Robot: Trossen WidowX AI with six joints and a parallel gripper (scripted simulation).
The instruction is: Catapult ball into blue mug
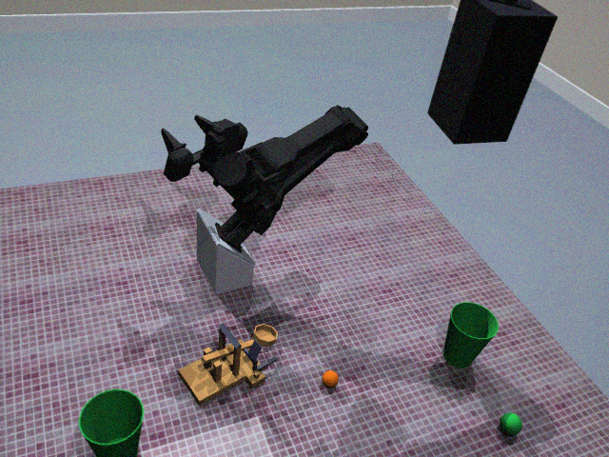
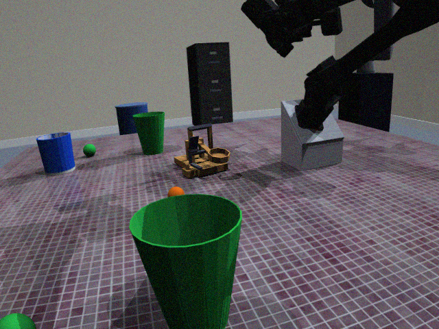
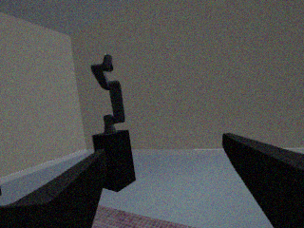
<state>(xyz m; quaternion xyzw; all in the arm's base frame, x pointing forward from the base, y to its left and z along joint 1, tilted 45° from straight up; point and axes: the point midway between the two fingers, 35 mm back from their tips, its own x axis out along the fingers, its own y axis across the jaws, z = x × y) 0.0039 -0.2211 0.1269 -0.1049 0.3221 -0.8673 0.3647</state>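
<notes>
The wooden catapult [image 1: 230, 363] [image 2: 202, 157] stands on the tiled floor with its cup arm empty. An orange ball [image 1: 330, 378] [image 2: 175, 191] lies on the floor a short way from it. A blue mug [image 2: 56, 152] stands at the far left of the exterior view, and a darker blue one [image 2: 131, 118] stands behind it. My gripper [image 1: 185, 128] [image 3: 164, 146] is open and empty. It is raised high above the floor, far from the catapult and the ball, and points away from them.
Two green cups [image 1: 469, 334] [image 1: 111, 423] [image 2: 150, 131] [image 2: 187, 247] stand around the catapult. Green balls [image 1: 510, 423] [image 2: 89, 149] [image 2: 14, 322] lie on the floor. The arm's grey base [image 1: 221, 266] [image 2: 311, 149] is behind the catapult. A black cabinet [image 1: 491, 69] [image 2: 210, 83] stands off the tiles.
</notes>
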